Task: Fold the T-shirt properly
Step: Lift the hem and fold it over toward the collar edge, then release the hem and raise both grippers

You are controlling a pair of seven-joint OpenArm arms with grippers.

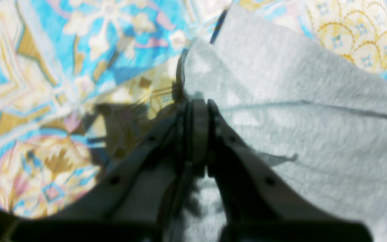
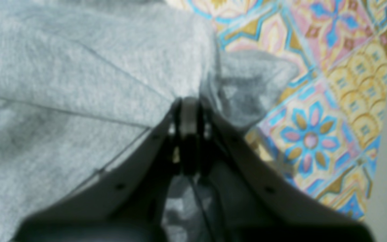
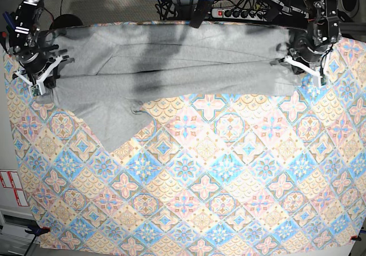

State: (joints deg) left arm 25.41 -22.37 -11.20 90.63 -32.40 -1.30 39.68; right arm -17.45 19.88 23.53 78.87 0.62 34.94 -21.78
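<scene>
Tile-patterned tablecloth (image 3: pixel 194 176) is covering the whole table, with a power strip (image 3: pixel 243 10) and cables sitting behind its far edge. T-shirt (image 3: pixel 171 62) is lying stretched along the far edge, long axis running left to right, one flap sagging toward the near-left. Left gripper (image 1: pixel 198 106) and right gripper (image 2: pixel 189 104) are each pinching a shirt end, jaws closed.

no legible text, labels unreadable

Both wrist views came to me blurred. I couldn't see any lettering on the T-shirt (image 3: pixel 171 67), and the tablecloth (image 3: pixel 200 176) was cropped at the edges.
</scene>
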